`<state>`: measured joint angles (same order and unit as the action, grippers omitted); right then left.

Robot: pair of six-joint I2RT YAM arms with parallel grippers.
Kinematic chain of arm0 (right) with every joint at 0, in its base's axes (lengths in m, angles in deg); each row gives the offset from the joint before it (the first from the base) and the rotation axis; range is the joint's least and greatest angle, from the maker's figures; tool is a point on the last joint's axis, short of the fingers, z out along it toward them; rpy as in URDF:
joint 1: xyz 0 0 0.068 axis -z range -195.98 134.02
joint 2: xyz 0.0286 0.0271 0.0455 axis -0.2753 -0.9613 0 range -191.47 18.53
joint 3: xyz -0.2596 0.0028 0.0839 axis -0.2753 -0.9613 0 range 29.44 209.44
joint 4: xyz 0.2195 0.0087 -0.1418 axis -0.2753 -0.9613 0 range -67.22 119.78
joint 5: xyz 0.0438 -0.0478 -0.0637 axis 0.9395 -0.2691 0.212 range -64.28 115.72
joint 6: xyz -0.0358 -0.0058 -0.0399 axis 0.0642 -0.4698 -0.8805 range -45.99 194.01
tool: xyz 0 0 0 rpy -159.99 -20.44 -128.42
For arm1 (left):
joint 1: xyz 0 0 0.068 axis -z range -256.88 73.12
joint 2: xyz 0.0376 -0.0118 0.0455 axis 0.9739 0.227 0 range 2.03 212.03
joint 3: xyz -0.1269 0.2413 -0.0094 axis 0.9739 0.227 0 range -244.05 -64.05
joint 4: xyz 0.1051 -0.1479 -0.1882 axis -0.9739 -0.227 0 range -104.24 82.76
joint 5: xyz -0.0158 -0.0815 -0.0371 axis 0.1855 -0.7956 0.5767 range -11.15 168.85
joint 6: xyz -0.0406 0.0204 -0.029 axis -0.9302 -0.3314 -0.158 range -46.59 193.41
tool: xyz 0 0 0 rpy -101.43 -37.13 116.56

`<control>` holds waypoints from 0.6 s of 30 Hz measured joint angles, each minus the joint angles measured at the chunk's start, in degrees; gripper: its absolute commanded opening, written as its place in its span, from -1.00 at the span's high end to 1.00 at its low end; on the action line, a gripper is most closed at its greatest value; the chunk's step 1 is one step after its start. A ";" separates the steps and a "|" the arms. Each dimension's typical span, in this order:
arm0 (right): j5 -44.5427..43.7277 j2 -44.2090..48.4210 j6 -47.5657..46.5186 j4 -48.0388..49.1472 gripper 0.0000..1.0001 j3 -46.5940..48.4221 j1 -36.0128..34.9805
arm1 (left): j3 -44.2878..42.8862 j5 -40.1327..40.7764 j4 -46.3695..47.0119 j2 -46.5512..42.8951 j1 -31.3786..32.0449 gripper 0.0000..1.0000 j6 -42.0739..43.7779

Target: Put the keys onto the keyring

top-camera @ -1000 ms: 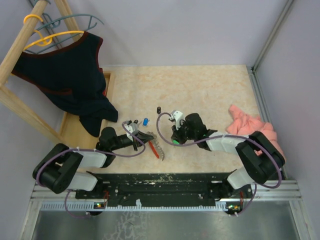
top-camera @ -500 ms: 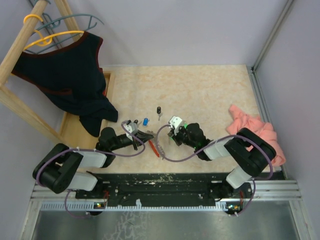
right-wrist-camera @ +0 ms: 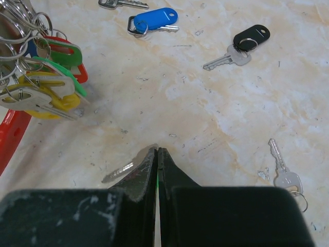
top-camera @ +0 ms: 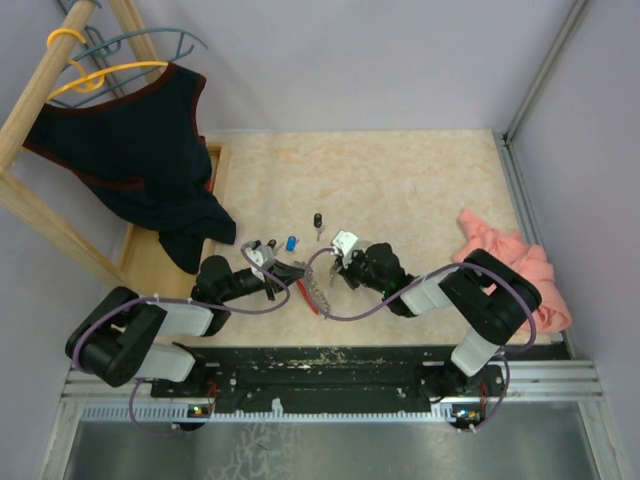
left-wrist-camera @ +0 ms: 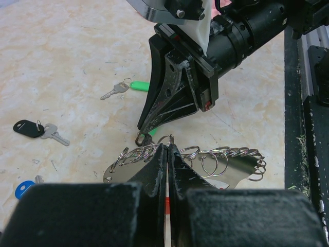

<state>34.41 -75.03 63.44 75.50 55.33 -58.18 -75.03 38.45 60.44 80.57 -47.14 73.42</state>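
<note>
The keyring (top-camera: 312,294) lies between the arms, with a red band (right-wrist-camera: 12,135) and a metal strip of split rings (left-wrist-camera: 226,160). Red, green and yellow keys (right-wrist-camera: 49,100) hang on it. My left gripper (left-wrist-camera: 169,146) is shut on the keyring at one split ring. My right gripper (right-wrist-camera: 157,150) is shut on a key: green shows between the jaws and a silver blade (right-wrist-camera: 118,173) sticks out left. Its fingertips (left-wrist-camera: 146,131) are a short way off the rings, and lower. Loose on the table are a blue key (right-wrist-camera: 152,20), a black key (right-wrist-camera: 251,37), a green-tagged key (left-wrist-camera: 139,86) and a silver key (right-wrist-camera: 123,4).
A pink cloth (top-camera: 505,262) lies at the right by the wall. A dark garment (top-camera: 140,150) hangs on a wooden rack (top-camera: 40,100) at the left, over a wooden board. The black arm rail (top-camera: 320,370) runs along the near edge.
My right gripper has moved only slightly left, toward the keyring and the left gripper's tips. The left arm and the keyring have stayed put.
</note>
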 measured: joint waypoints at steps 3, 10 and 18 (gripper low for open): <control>0.39 0.00 -0.24 -1.31 0.94 0.20 -0.04 | 0.00 0.02 0.11 0.00 0.00 0.96 -0.02; 1.25 0.02 0.02 -8.24 0.78 2.71 -0.04 | 0.00 0.04 0.24 0.00 0.00 0.96 -0.02; 1.20 2.25 2.97 -21.07 0.55 7.39 -0.07 | 0.00 0.00 0.39 0.00 -0.28 0.96 -0.04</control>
<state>35.61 -72.78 66.41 54.43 62.72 -58.24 -75.03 38.45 60.84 80.57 -47.42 73.38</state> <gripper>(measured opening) 0.172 0.021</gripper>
